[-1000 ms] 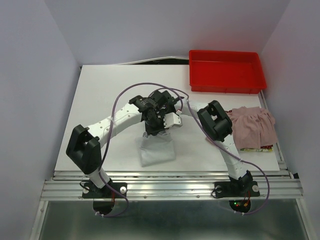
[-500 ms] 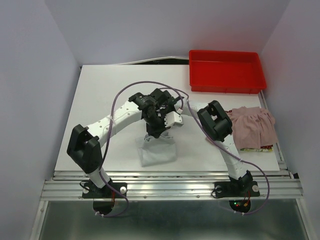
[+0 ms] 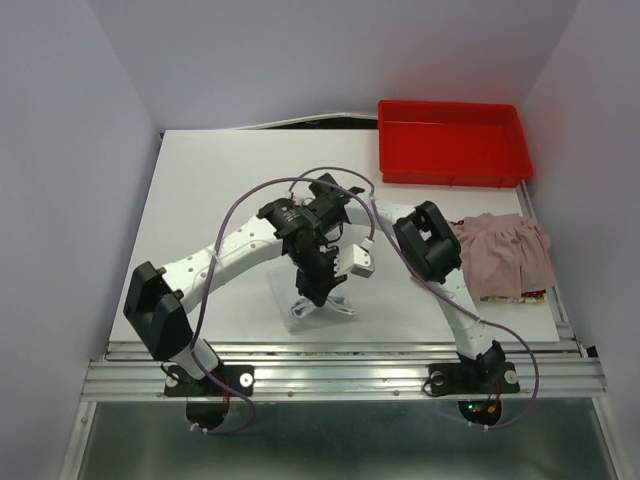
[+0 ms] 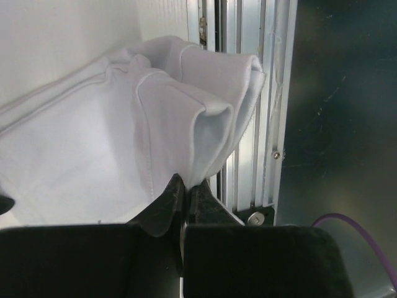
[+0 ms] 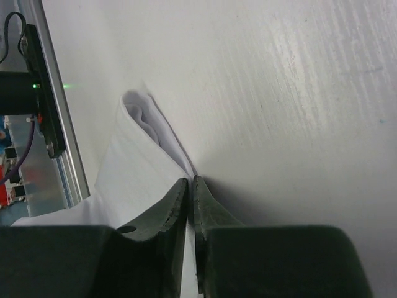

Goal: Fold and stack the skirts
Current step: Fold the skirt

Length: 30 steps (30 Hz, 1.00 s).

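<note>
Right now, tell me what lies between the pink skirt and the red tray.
Only a bare strip of table separates the pink skirt from the red tray, seen in the top external view.

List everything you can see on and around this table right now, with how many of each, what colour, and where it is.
white skirt: one, pale grey-white, bunched at the near middle edge of the table, pinched by both grippers
pink skirt: one, dusty pink, lying at the right side of the table
tray: one, red, far right corner
printed flat item: one, multicoloured, mostly hidden under the pink skirt; cannot tell what it is
table: one, white
rail: one, silver metal, along the near edge
left arm: one, white and black, reaching to the white skirt
right arm: one, white and black, bent toward the white skirt
left gripper: one, black, shut on the white skirt
right gripper: one, black, shut on the white skirt
</note>
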Each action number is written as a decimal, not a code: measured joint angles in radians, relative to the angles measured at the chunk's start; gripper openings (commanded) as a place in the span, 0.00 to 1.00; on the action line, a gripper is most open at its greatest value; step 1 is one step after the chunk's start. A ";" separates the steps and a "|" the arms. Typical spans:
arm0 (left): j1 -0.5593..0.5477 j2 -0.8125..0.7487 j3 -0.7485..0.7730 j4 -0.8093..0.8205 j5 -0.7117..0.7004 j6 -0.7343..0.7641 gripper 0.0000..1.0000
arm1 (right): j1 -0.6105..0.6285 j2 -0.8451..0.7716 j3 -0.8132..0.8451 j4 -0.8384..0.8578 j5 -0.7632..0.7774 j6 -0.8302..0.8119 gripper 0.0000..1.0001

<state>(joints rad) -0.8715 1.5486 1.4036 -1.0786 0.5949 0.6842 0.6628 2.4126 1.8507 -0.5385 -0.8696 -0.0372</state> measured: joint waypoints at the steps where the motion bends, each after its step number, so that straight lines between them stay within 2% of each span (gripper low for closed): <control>1: 0.000 0.000 -0.008 -0.002 0.002 -0.006 0.00 | 0.000 0.000 0.002 0.001 0.006 0.003 0.18; 3: 0.002 0.000 -0.014 -0.004 0.008 -0.014 0.00 | 0.000 -0.006 0.002 0.004 0.006 0.014 0.23; 9: 0.003 0.001 -0.014 -0.004 0.019 -0.028 0.00 | 0.002 -0.097 -0.028 0.051 -0.031 0.114 0.24; 16: 0.003 0.001 -0.014 -0.001 0.017 -0.050 0.00 | 0.028 -0.301 -0.205 0.128 -0.166 0.173 0.22; 21: 0.013 0.002 -0.016 0.012 0.013 -0.063 0.00 | 0.066 -0.297 -0.290 0.116 -0.145 0.161 0.22; 24: 0.035 0.012 -0.016 0.018 0.005 -0.062 0.00 | 0.064 -0.267 -0.268 0.106 -0.102 0.155 0.23; 30: 0.104 0.054 -0.016 0.038 -0.004 -0.049 0.00 | 0.016 -0.179 -0.102 0.119 -0.024 0.155 0.23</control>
<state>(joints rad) -0.7677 1.6024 1.3872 -1.0405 0.5907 0.6353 0.6792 2.2333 1.7485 -0.4191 -0.8936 0.1177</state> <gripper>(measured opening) 0.059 0.231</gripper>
